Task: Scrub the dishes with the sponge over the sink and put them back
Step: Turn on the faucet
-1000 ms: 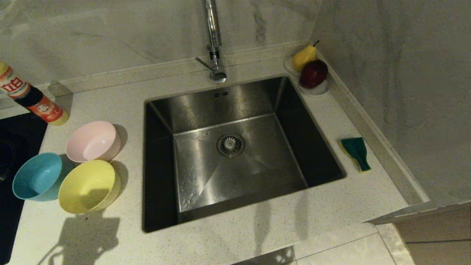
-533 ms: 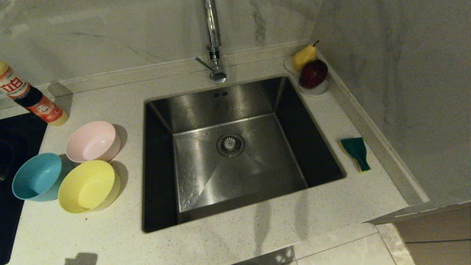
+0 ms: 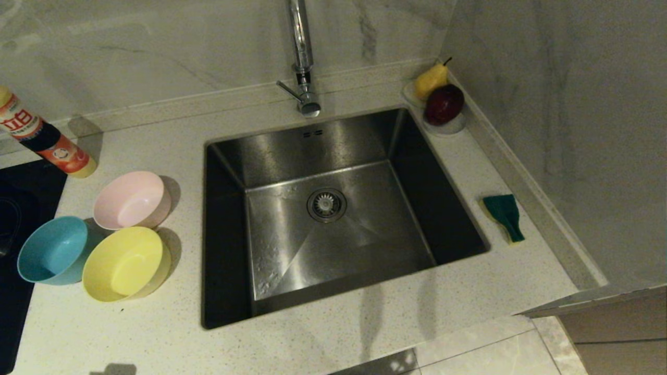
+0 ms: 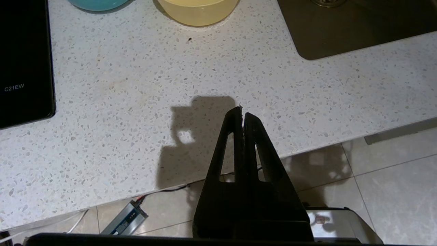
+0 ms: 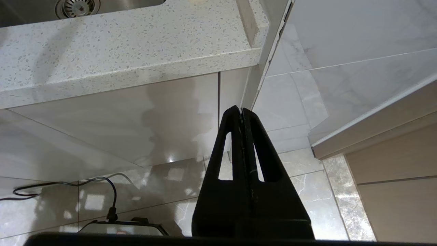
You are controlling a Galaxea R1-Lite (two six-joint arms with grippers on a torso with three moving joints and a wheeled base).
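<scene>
Three matte plastic bowls, pale pink (image 3: 133, 200), light blue (image 3: 52, 250), yellow (image 3: 125, 263), sat left of brushed steel sink (image 3: 229, 156) on speckled surface (image 3: 156, 333). Thin green-and-yellow sponge (image 3: 504, 214) lay right, near raised edge. Left gripper (image 4: 241, 114) and right gripper (image 5: 240, 110) were clenched, empty, at near edge. Risks: floppy sponge slipping from pinch; light bowls skidding, toppling into sink.

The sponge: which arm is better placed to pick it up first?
Probably the right. The sponge lies right of the sink, while the bowls sit on the left. Both grippers, right and left, are shut and empty.

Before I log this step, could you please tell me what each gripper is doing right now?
Left gripper: closed, holding nothing, above the counter's front edge.
Right gripper: closed, empty, parked just in front of the counter's edge.
</scene>
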